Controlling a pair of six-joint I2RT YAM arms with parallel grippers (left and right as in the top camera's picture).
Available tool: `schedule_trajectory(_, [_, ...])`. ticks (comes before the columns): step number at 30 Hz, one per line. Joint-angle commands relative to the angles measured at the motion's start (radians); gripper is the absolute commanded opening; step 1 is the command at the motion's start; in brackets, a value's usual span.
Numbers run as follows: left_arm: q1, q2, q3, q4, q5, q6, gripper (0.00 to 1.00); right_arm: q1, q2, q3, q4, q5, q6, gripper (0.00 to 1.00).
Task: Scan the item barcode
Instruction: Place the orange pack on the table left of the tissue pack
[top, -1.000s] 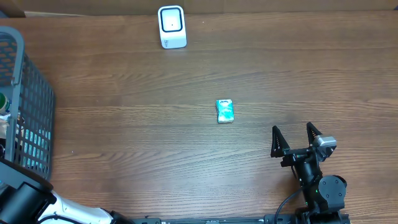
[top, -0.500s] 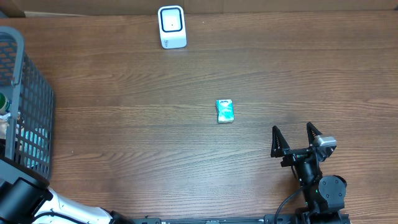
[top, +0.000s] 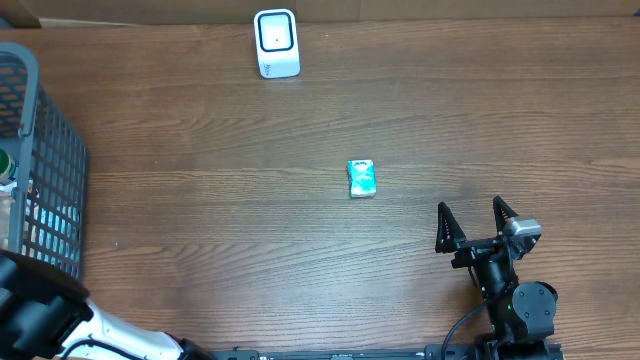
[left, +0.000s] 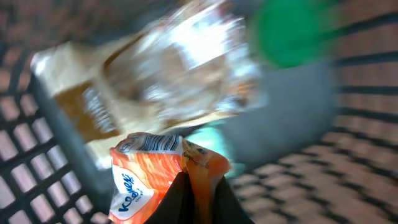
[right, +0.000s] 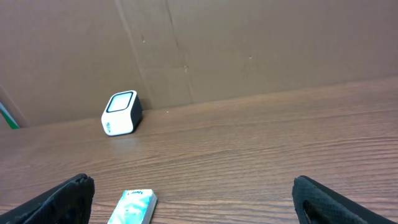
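Note:
In the left wrist view my left gripper (left: 196, 190) is inside the grey basket (left: 37, 134), shut on an edge of an orange tissue pack (left: 146, 180). A barcode (left: 155, 144) shows along the pack's top. Blurred behind it lie a clear-wrapped brown packet (left: 168, 74) and something green (left: 292, 31). The white scanner (top: 276, 43) (right: 120, 114) stands at the table's far edge. A teal tissue pack (top: 362, 178) (right: 132, 206) lies mid-table. My right gripper (top: 478, 222) (right: 193, 199) hovers open at the front right, short of the teal pack.
The basket (top: 45, 170) takes up the left side of the table, with my left arm (top: 40, 320) reaching in from the front left corner. A cardboard wall (right: 249, 43) stands behind the scanner.
At the front left corner the left arm's dark link has shifted slightly. The right arm, teal pack and scanner have not moved.

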Motion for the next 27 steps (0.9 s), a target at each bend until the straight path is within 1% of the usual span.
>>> schedule_trajectory(1, [-0.073, -0.102, 0.148, -0.026, 0.111, 0.023, 0.04, 0.006, -0.009, -0.010, 0.007, 0.006, -0.004, 1.00])
schedule_trajectory(5, [-0.210, -0.185, 0.190, -0.027, 0.116, 0.046, 0.04, 0.006, -0.009, -0.010, 0.007, 0.006, -0.004, 1.00])
schedule_trajectory(9, [-0.419, -0.251, 0.190, -0.034, 0.097, 0.126, 0.04, 0.006, -0.009, -0.011, 0.007, 0.006, -0.004, 1.00])
schedule_trajectory(12, [-0.598, -0.262, 0.190, -0.049, 0.061, 0.172, 0.04, 0.006, -0.009, -0.011, 0.007, 0.006, -0.004, 1.00])
schedule_trajectory(15, [-0.789, -0.251, 0.172, -0.078, -0.001, 0.172, 0.04, 0.006, -0.009, -0.010, 0.007, 0.006, -0.004, 1.00])
schedule_trajectory(20, [-1.036, -0.204, 0.093, -0.082, -0.078, 0.174, 0.04, 0.006, -0.009, -0.011, 0.007, 0.006, -0.004, 1.00])
schedule_trajectory(23, [-1.134, -0.166, 0.019, -0.056, -0.126, 0.170, 0.04, 0.006, -0.009, -0.010, 0.007, 0.006, -0.004, 1.00])
schedule_trajectory(27, [-1.224, -0.093, -0.080, -0.003, -0.123, 0.143, 0.04, 0.006, -0.009, -0.010, 0.007, 0.006, -0.004, 1.00])
